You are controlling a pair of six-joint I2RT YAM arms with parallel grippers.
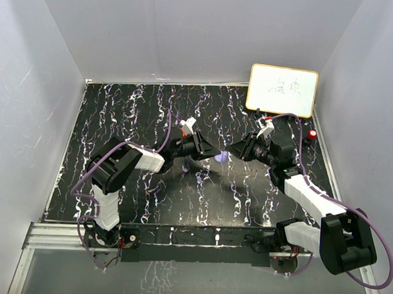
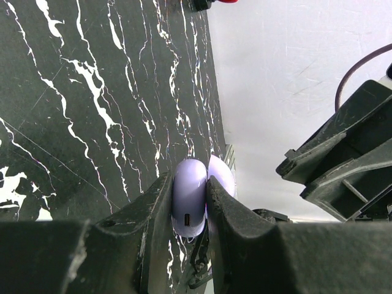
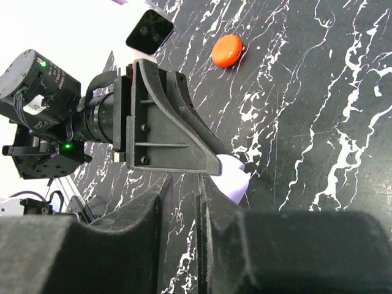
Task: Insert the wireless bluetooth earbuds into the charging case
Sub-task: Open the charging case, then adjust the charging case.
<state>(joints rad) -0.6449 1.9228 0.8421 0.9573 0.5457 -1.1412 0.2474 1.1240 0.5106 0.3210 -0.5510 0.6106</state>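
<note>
My left gripper (image 1: pixel 211 152) is shut on a pale purple round charging case (image 1: pixel 221 157) and holds it above the middle of the table. In the left wrist view the gripper (image 2: pixel 189 193) pinches the case (image 2: pixel 188 184) on edge, port toward the camera, with its lid (image 2: pixel 222 174) swung open. My right gripper (image 1: pixel 244 150) faces it from the right, close to the case. In the right wrist view its jaws (image 3: pixel 184 184) stand a narrow gap apart with only table showing between them, next to the case (image 3: pixel 237 179). Two small purple earbuds lie on the table near my left gripper.
A red round disc (image 1: pixel 311 135) lies at the table's right edge and another, behind my left gripper, shows in the right wrist view (image 3: pixel 226 50). A whiteboard (image 1: pixel 282 90) leans at the back right. White walls enclose the black marbled table (image 1: pixel 133 119).
</note>
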